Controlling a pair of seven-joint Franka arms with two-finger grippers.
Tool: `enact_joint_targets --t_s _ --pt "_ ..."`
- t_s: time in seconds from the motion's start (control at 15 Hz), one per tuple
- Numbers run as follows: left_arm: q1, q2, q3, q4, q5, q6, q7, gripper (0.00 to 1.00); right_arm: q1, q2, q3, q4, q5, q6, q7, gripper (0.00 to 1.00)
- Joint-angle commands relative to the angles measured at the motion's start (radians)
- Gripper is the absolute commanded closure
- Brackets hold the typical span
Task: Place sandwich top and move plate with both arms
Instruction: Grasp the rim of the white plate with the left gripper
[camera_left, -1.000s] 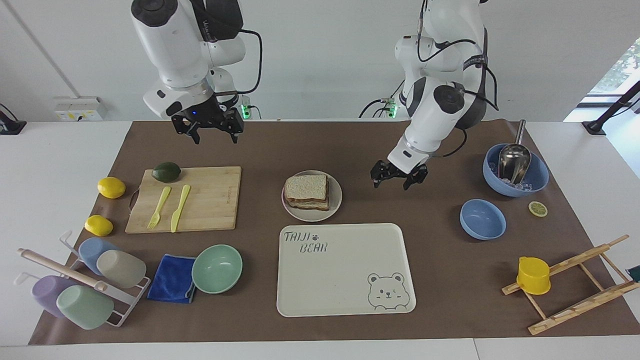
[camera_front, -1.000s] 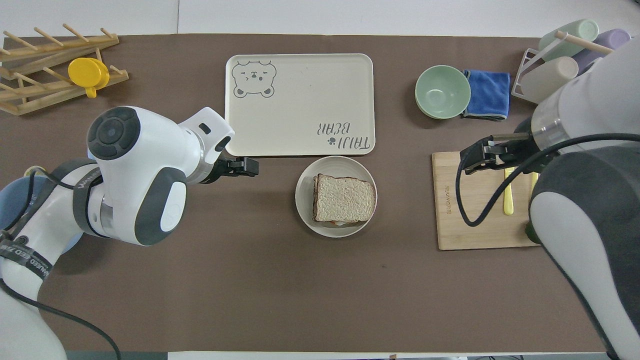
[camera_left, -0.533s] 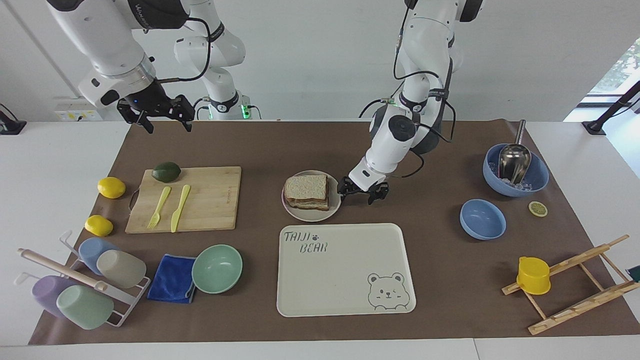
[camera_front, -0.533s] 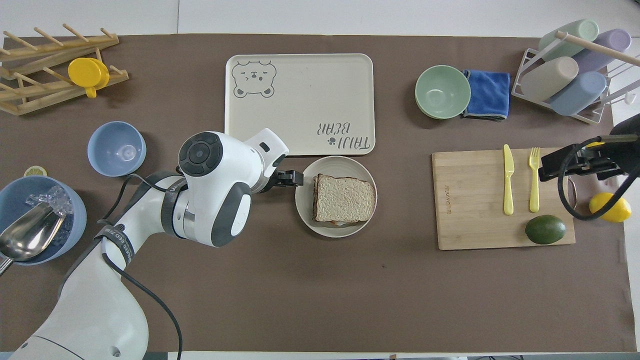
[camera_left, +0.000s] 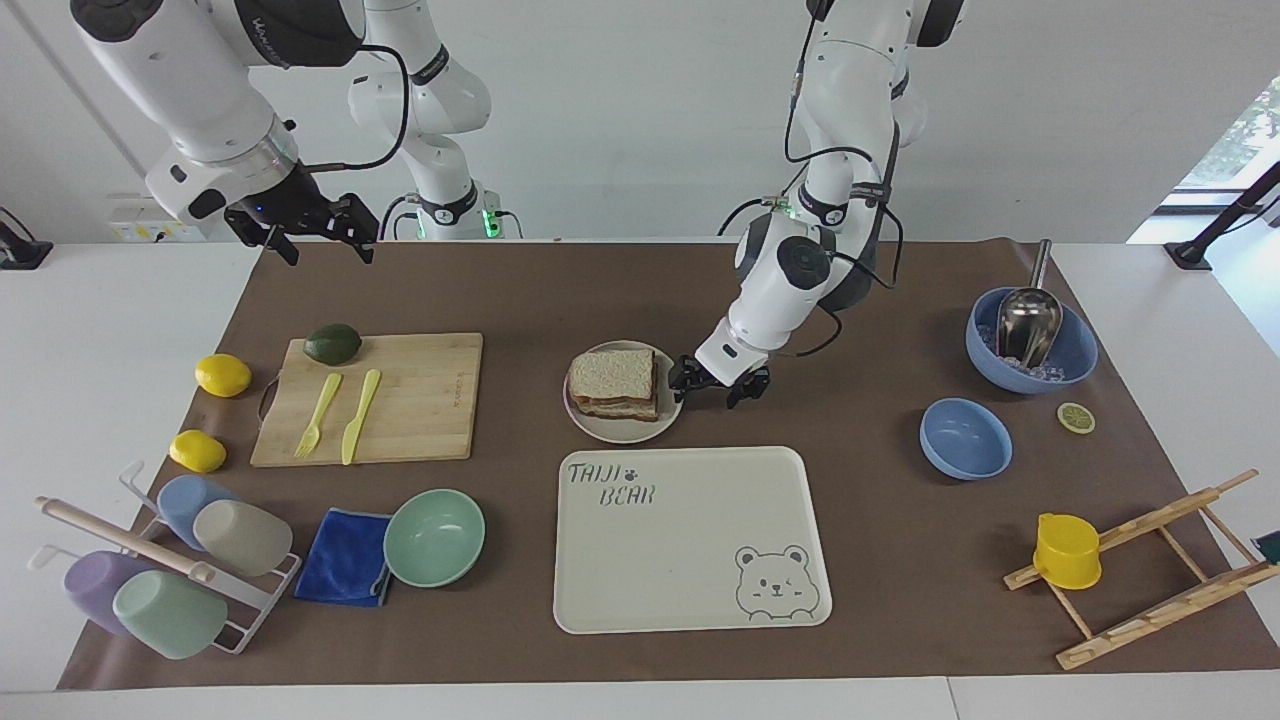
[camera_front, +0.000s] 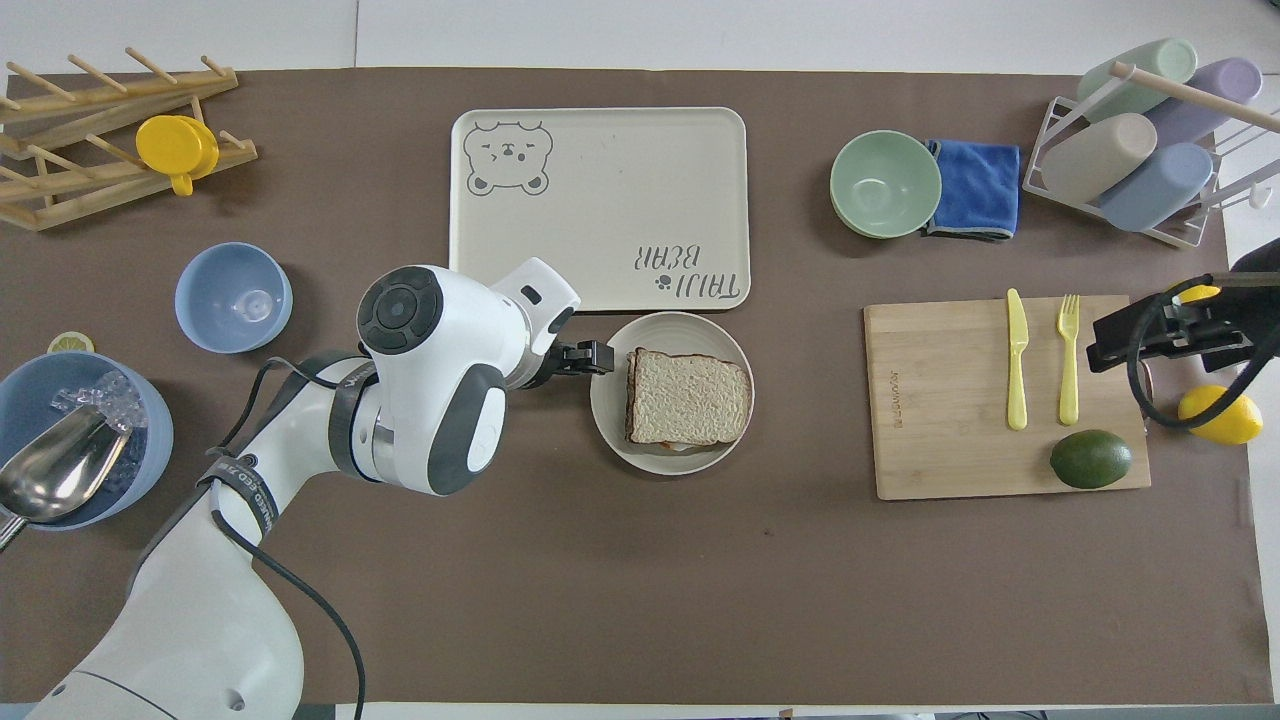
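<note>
The sandwich top (camera_left: 612, 371) (camera_front: 688, 395), a speckled bread slice with brown crust, lies on the stacked sandwich on the small round beige plate (camera_left: 628, 431) (camera_front: 612, 420) at mid-table. My left gripper (camera_left: 716, 388) (camera_front: 590, 358) is low at the plate's rim on the side toward the left arm's end, with its fingers apart and nothing between them. I cannot tell whether it touches the rim. My right gripper (camera_left: 313, 245) (camera_front: 1110, 345) hangs open and raised over the right arm's end of the table, near the cutting board's edge.
The cream bear tray (camera_left: 690, 610) lies just farther from the robots than the plate. The cutting board (camera_left: 420, 390) holds a fork, a knife and an avocado. Lemons, a mint bowl (camera_left: 434, 537), a blue cloth, a cup rack, blue bowls (camera_left: 965, 438) and a wooden rack stand around.
My left gripper came in from the left arm's end to the plate's rim and dropped lower. My right arm swung away from the board toward its own end of the table.
</note>
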Motion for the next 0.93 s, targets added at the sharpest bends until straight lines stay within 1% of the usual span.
enact_joint_targets --t_s 0.0,0.13,0.47,0.6,0.73,0.87 --pt "-0.030 -0.001 0.014 -0.021 -0.024 0.030 -0.005 0.14 -0.028 0.046 0.015 0.042 0.001 -0.027 -0.031 0.00" --pt "-0.032 0.001 0.014 -0.021 -0.024 0.030 -0.011 0.22 -0.021 0.049 0.016 0.052 -0.022 -0.040 -0.056 0.00" --pt "-0.050 -0.001 0.014 -0.022 -0.026 0.032 -0.042 0.34 -0.040 0.045 0.013 0.044 -0.021 -0.046 -0.074 0.00" --pt "-0.052 -0.001 0.014 -0.022 -0.024 0.033 -0.047 0.35 -0.068 0.043 0.003 0.037 -0.019 -0.017 -0.127 0.00" --pt "-0.062 -0.001 0.014 -0.024 -0.026 0.039 -0.060 0.36 -0.070 0.042 0.001 0.033 -0.015 -0.023 -0.120 0.00" --pt "-0.068 -0.001 0.014 -0.033 -0.026 0.059 -0.067 0.43 -0.068 0.042 -0.001 0.036 -0.013 -0.008 -0.109 0.00"
